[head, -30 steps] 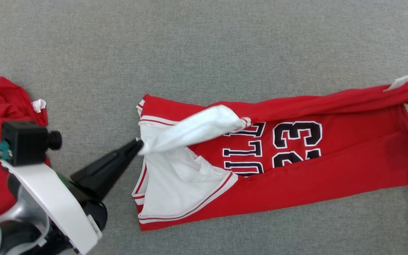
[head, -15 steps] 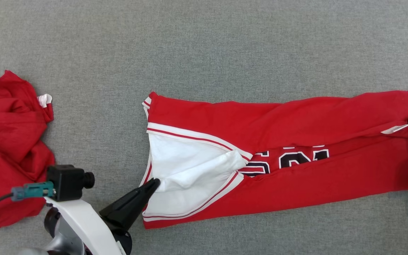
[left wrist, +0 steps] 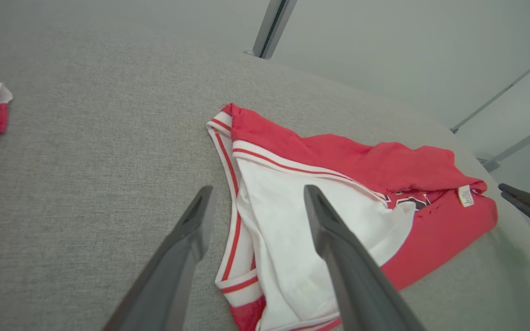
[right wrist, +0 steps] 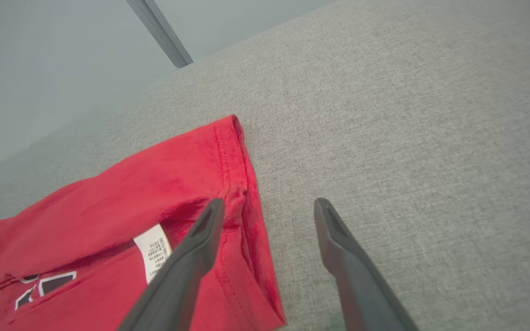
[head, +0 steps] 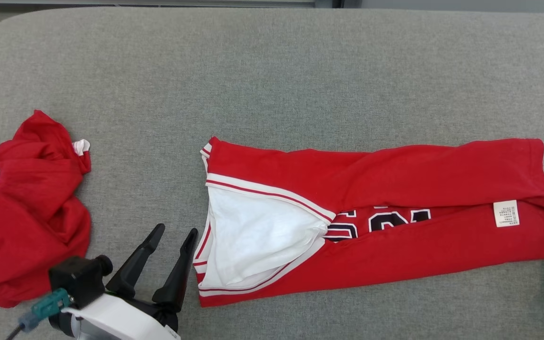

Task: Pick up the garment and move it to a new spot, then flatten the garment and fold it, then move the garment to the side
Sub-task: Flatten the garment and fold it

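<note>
The garment point(head: 395, 174) is a red jersey with a white lining and black numbers. It lies flat on the grey surface, its far long edge folded over toward me, and a white label point(head: 506, 213) shows near its right end. My left gripper point(head: 176, 229) stands open just left of the white collar end, holding nothing. In the left wrist view its fingers straddle the striped collar edge point(left wrist: 228, 239) from above. My right gripper point(right wrist: 269, 202) is open over the hemmed right end point(right wrist: 237, 184), with one finger above the cloth and the other above bare surface.
A second red garment point(head: 26, 208) lies crumpled at the left edge. The grey padded surface point(head: 272, 71) has a rounded far-left corner. Metal frame legs point(left wrist: 269, 23) stand beyond its far edge. The right gripper's dark fingers point(left wrist: 527, 204) show at the left wrist view's right side.
Both grippers have opened and let go of the garment, whose upper fold now lies flat over the numbers. The left gripper drew back to the lower left. The head camera has shifted.
</note>
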You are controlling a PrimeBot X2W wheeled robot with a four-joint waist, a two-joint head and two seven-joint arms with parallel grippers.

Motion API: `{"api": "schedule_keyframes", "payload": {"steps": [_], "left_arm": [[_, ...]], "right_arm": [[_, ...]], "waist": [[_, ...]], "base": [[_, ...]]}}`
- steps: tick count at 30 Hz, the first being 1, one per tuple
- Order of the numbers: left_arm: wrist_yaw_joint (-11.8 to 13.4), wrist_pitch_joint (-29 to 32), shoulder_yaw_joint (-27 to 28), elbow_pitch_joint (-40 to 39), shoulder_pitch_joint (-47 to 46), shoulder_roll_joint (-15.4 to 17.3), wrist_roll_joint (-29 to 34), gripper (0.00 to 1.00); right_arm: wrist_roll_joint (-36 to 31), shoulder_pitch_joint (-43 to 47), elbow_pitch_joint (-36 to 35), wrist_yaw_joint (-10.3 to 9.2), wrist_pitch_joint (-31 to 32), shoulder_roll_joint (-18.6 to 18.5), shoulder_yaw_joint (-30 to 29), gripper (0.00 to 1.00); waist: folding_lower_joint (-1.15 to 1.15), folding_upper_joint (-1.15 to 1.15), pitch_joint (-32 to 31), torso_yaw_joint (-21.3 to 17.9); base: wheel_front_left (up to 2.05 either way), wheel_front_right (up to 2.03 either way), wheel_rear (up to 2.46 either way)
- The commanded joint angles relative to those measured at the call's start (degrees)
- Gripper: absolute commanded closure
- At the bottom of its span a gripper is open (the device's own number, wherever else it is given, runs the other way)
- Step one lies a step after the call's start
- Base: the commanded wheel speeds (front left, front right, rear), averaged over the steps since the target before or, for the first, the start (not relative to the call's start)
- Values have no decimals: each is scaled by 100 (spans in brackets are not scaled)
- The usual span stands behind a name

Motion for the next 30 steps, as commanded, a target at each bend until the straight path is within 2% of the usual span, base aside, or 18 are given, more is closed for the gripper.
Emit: {"api": "schedule_keyframes", "payload": {"steps": [1, 6, 10, 17, 21, 28, 29, 30], "left_arm": [[87, -343, 6, 141, 55, -80, 279, 0], [407, -1656, 125, 738, 150, -657, 873, 0], [552, -1908, 274, 1177, 153, -1047, 1331, 0], [261, -1926, 354, 1432, 163, -1643, 2305, 0], [204, -1927, 448, 1423, 259, -1866, 2774, 0], [95, -1928, 589, 1463, 377, -2049, 3102, 0], [74, -1928, 602, 1465, 376, -2065, 3144, 0], [69, -1928, 616, 1464, 373, -2078, 3176, 0]], "right_arm": [[-59, 114, -34, -3, -175, 120, -127, 0], [-155, 24, 250, -3, -321, 669, -489, 0], [-427, -466, 812, -3, -243, 885, -758, 0], [-1582, -1103, 2008, -2, 432, 903, -779, 0], [-1889, -1089, 2187, -2, 641, 1039, -706, 0], [-2102, -829, 2378, -2, 954, 1184, -551, 0], [-2113, -801, 2400, -2, 1008, 1207, -524, 2], [-2110, -786, 2377, -2, 1015, 1228, -503, 18]], "waist": [[0, 0, -141, 56], [0, 0, -300, 186], [0, 0, -378, 334], [0, 0, -548, 640], [0, 0, -576, 724], [0, 0, -639, 796], [0, 0, -647, 802], [0, 0, -653, 806]], "base": [[0, 0, 0], [0, 0, 0], [0, 0, 0], [0, 0, 0], [0, 0, 0], [0, 0, 0], [0, 0, 0], [0, 0, 0]]}}
